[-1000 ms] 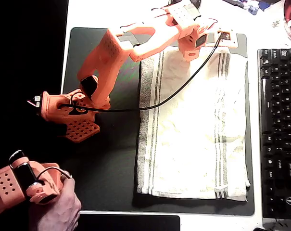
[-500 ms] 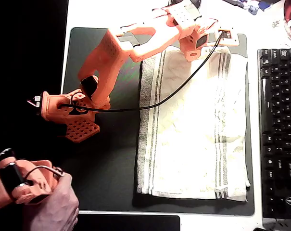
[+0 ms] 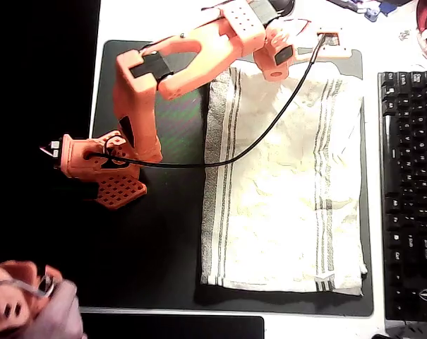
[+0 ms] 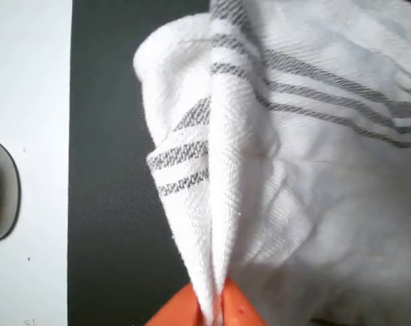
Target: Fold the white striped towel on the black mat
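Note:
The white striped towel (image 3: 284,176) lies spread flat on the black mat (image 3: 164,247), long side running from far to near. My orange gripper (image 3: 272,69) is at the towel's far edge, left of its middle. In the wrist view the gripper (image 4: 210,311) is shut on a pinched fold of the towel (image 4: 212,170), which rises as a striped ridge off the mat (image 4: 117,170). The rest of the cloth bunches to the right of that ridge.
A black keyboard (image 3: 409,191) borders the mat on the right. A black cable (image 3: 269,127) runs from the arm's base (image 3: 100,169) across the towel to the wrist. A smaller dark pad (image 3: 192,327) lies below the mat. White table (image 4: 28,136) lies beyond the far edge.
The arm's elbow has swung up and back. The gripper has shifted slightly toward the far edge, pulling the towel's far edge with it.

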`<state>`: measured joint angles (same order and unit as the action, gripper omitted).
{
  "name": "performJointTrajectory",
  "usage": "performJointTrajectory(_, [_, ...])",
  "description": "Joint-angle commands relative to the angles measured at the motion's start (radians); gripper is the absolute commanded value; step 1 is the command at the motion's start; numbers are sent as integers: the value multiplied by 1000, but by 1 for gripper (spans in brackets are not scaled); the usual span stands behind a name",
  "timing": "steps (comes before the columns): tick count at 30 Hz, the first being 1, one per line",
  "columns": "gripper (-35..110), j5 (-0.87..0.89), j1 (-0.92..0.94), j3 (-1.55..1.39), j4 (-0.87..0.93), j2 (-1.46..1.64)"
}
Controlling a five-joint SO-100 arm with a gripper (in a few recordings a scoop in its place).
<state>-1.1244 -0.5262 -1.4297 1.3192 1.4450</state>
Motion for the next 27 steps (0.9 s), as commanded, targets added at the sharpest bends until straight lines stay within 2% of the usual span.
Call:
performJointTrajectory(1, [0, -44, 66, -28, 38, 141])
performJointTrajectory(15, [0, -239, 485, 32, 189, 298])
performJointTrajectory(22, [0, -347, 696, 48, 186, 284])
performJointTrajectory(27, [0, -431, 854, -5, 115, 233])
